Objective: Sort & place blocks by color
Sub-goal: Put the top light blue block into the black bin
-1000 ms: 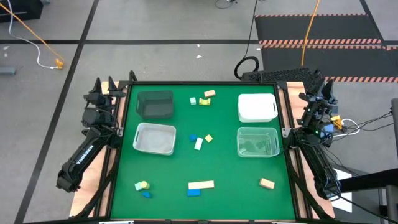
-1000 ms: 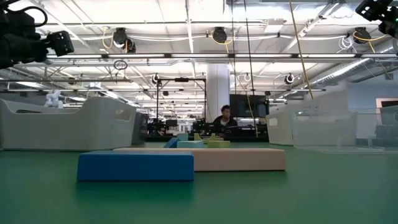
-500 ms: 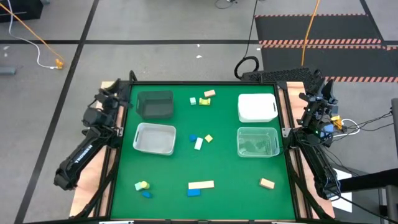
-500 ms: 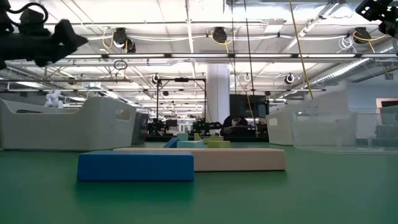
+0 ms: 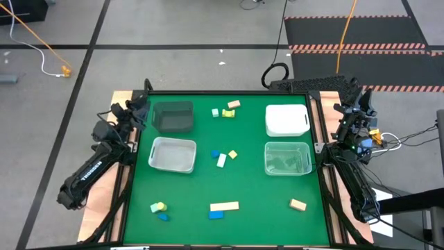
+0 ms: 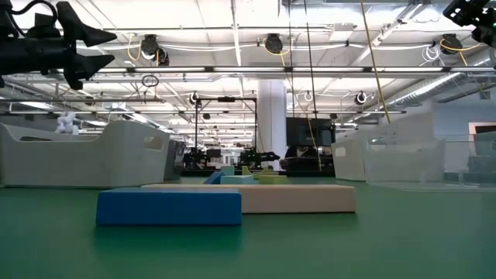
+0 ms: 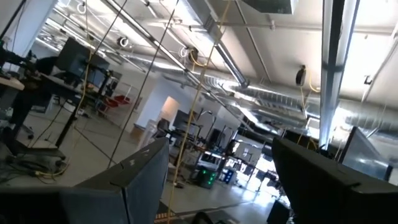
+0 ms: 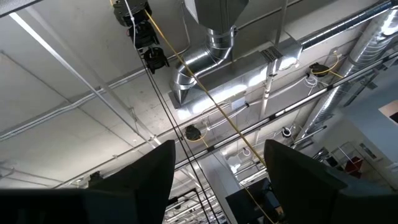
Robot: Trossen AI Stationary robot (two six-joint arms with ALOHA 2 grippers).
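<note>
Small blocks lie flat on the green table. A mint block (image 5: 215, 112), a yellow-green one (image 5: 227, 113) and a tan-orange one (image 5: 234, 104) sit near the far edge. A blue cube (image 5: 215, 154), a pale bar (image 5: 221, 160) and a yellow cube (image 5: 232, 154) lie mid-table. Near the front are a yellow-green block (image 5: 158, 207), two blue blocks (image 5: 163, 216) (image 5: 216, 214), a tan bar (image 5: 224, 206) and a tan-orange block (image 5: 297, 204). My left gripper (image 5: 142, 105) is open, raised over the table's left far corner. My right gripper (image 5: 357, 104) is open, parked beyond the right edge.
A dark grey bin (image 5: 173, 116) and a light grey bin (image 5: 172, 154) stand on the left half, a white bin (image 5: 286, 119) and a clear bin (image 5: 287, 157) on the right half. In the low view the blue block (image 6: 169, 207) and tan bar (image 6: 298, 198) fill the foreground.
My left gripper has swung from outside the left edge toward the table's right, coming over the left far corner beside the dark grey bin, and has turned so its fingers point slightly upward. The blocks and my right arm have stayed put.
</note>
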